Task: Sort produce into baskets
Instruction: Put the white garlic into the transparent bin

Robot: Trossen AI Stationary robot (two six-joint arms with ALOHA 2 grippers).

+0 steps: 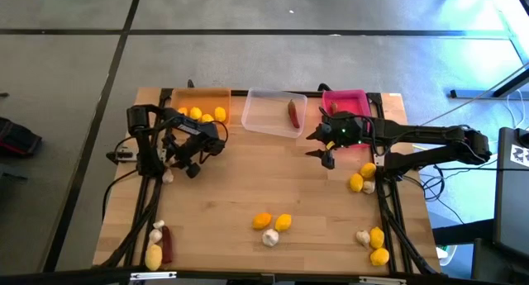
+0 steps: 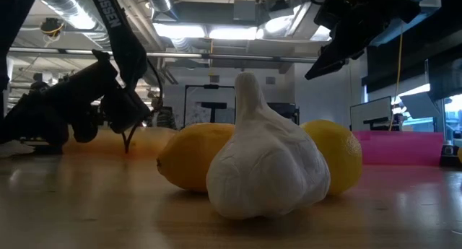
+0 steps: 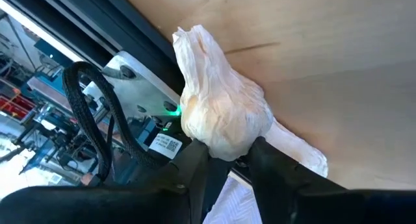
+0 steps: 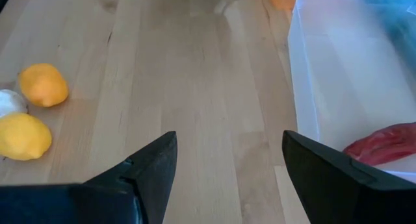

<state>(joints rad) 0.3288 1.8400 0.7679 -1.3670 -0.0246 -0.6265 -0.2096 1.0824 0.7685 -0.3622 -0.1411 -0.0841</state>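
Beside the orange basket (image 1: 198,96), just on its near side at the table's (image 1: 248,182) left edge, we are closing our left hand (image 1: 183,159) on a garlic bulb (image 3: 221,113). In the left wrist view both fingers are pressing against the bulb's base, so we judge it as clamped, though whether it is off the wood we cannot tell. Our right hand (image 1: 325,153) is hovering just off the near right corner of that basket's neighbour, the clear basket (image 1: 274,111), with its fingers (image 4: 149,169) standing well apart and holding nothing.

We are reckoning the sorting as partly done. The orange basket is holding a few lemons (image 1: 202,115), the clear one next to it a single red chili (image 1: 293,113), and the pink basket (image 1: 345,101), farthest from the orange one, a red chili.

Much is waiting on the table: a lemon pair with a garlic (image 1: 271,227) well toward the near edge from the orange basket, a lemon, chili and garlics (image 1: 159,244) at the near left corner, and two lemon-and-garlic clusters (image 1: 364,179) along the right side.
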